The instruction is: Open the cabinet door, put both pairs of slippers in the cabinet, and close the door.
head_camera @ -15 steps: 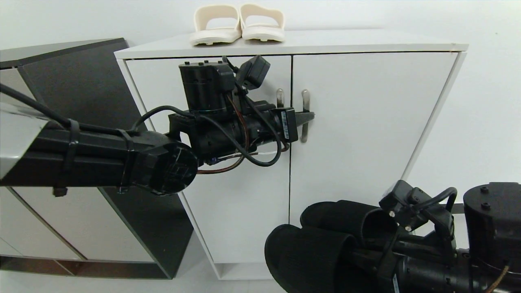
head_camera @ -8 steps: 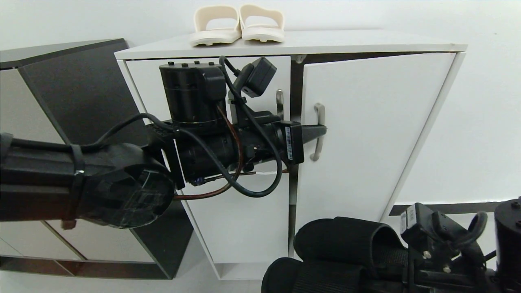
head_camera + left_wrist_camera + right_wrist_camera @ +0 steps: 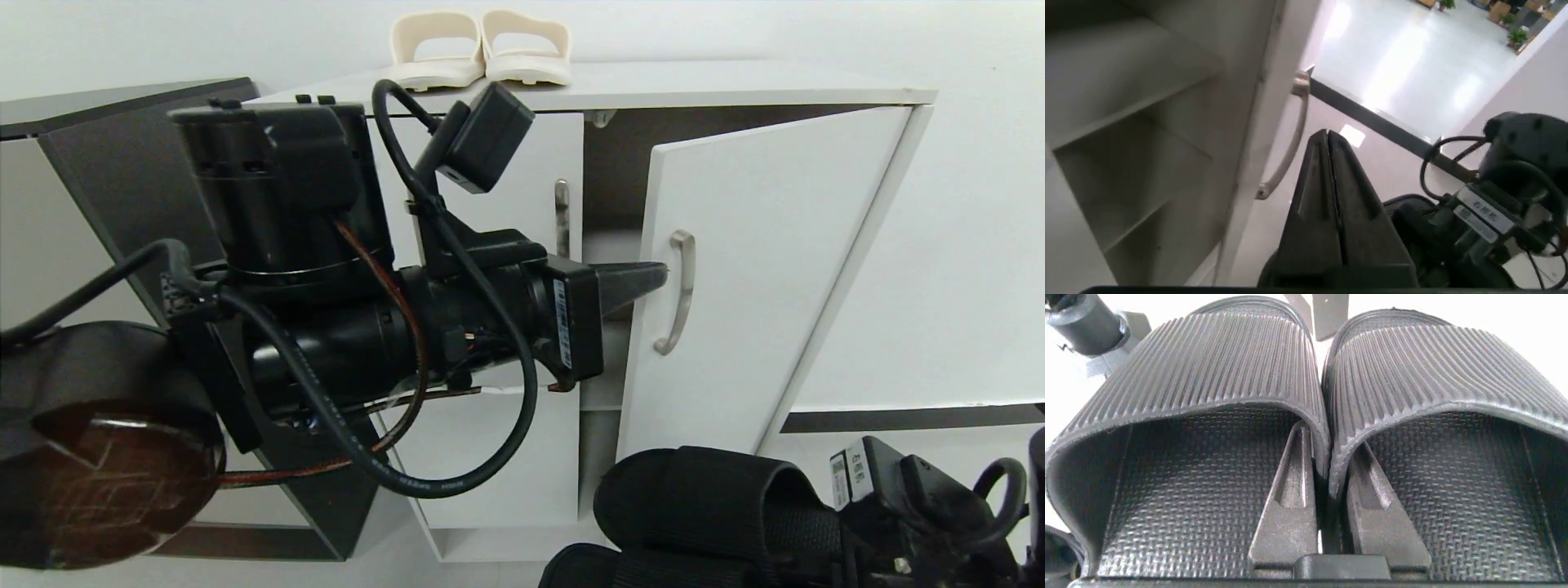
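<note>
While the cabinet's (image 3: 718,82) right-hand door (image 3: 759,269) stands only part open, the left tool (image 3: 653,275), its fingers pressed together, lies with its tip at the door's handle (image 3: 679,290). Whether it hooks behind the bar cannot be told. The pull probably goes best along the door's own arc, outward and round toward the hinge on the right. A straight tug back risks the smooth tip sliding off the handle. The opening looks too narrow for a pair as yet, so the door wants swinging wide, baring the shelves (image 3: 1127,73).

The right tool (image 3: 1329,445) is clamped on the two inner walls of the black slippers (image 3: 694,506), low before the cabinet's front. It is best kept clear of the door's sweep. The white slippers (image 3: 478,49) sit at the cabinet top's back edge, left of middle, so jolts are unwelcome.
</note>
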{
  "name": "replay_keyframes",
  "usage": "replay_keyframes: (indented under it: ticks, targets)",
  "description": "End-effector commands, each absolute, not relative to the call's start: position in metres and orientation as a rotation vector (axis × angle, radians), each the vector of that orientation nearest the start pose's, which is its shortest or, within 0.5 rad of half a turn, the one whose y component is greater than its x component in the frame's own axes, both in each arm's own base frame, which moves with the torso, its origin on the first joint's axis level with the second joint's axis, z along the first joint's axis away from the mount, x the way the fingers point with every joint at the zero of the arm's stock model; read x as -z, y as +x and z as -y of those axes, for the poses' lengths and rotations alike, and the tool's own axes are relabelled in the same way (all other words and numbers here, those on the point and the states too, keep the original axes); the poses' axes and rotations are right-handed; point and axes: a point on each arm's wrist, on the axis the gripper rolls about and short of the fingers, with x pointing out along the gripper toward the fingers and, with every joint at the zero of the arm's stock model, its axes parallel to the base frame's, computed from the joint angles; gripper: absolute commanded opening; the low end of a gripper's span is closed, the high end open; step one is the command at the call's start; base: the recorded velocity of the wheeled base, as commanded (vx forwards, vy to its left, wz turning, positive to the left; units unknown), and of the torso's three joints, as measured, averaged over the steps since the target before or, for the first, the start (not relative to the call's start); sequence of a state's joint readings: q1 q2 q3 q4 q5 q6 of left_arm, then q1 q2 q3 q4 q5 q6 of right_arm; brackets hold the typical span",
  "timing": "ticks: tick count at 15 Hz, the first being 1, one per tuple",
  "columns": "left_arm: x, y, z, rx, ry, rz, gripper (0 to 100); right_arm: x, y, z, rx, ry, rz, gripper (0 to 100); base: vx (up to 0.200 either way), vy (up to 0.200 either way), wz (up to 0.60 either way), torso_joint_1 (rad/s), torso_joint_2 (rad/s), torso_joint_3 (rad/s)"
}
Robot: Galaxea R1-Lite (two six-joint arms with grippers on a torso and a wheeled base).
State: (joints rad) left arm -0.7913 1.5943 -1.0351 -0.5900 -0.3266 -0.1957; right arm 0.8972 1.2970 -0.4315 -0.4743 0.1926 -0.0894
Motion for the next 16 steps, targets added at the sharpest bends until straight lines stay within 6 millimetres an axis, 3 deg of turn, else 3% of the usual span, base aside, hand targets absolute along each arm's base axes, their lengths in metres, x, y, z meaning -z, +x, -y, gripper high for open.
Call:
replay_keyframes:
  ticks: [1,8,11,14,16]
  targets:
    - [-0.28,0.209,0.202,1.078,-0.189,-0.055,0,-0.165,0.111,-0.148,-1.097,-0.224,-0.344,0,0.0,0.0,0.0,0.0,0.0,0.0]
    - [-0.278,0.263,0.223,1.012,-0.224,-0.083,0,-0.16,0.116,-0.154,-1.075,-0.237,-0.372,0,0.0,0.0,0.0,0.0,0.0,0.0]
    - [-0.279,0.271,0.23,1.009,-0.225,-0.108,0,-0.156,0.119,-0.163,-1.001,-0.263,-0.406,0,0.0,0.0,0.0,0.0,0.0,0.0]
    - [-0.279,0.275,0.235,1.013,-0.227,-0.106,0,-0.156,0.107,-0.17,-1.007,-0.266,-0.472,0,0.0,0.0,0.0,0.0,0.0,0.0]
    - [-0.276,0.273,0.236,1.015,-0.224,-0.115,0,-0.156,0.096,-0.168,-1.036,-0.299,-0.499,0,-0.2,0.0,0.0,0.002,0.0,0.002]
